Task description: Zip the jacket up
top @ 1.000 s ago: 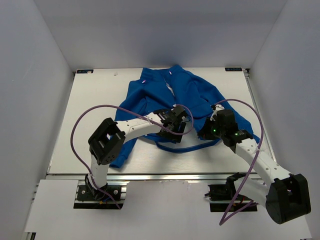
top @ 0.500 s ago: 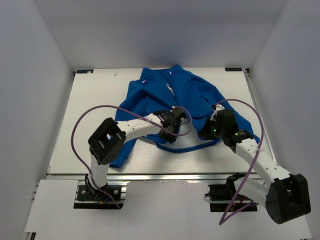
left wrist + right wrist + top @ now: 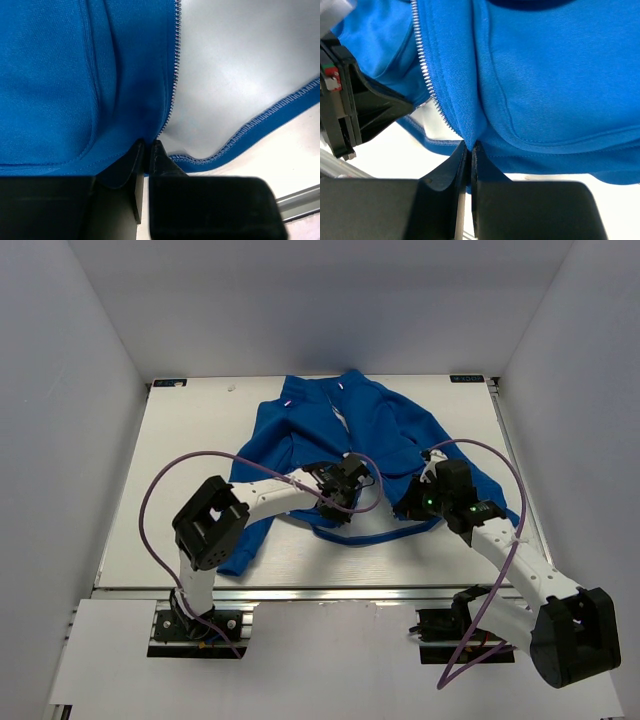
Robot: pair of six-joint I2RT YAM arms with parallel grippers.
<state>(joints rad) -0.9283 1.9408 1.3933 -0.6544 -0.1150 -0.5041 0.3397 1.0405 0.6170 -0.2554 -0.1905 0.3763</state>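
One white desk (image 3: 180, 440) carries the jacket (image 3: 390, 425), spread open from the middle toward 12 o'clock, collar at 12 and hem at 6. Both arms reach in from 6 o'clock. The left pincer (image 3: 147, 147) is clenched on the front edge of one panel, right beside the zipper teeth (image 3: 174, 75) and near the stitched hem (image 3: 260, 120). The right pincer (image 3: 469, 146) is clenched on the other panel's front edge, beside its own row of teeth (image 3: 422, 55), at about 3 o'clock from the left one. The two front edges lie apart, unzipped.
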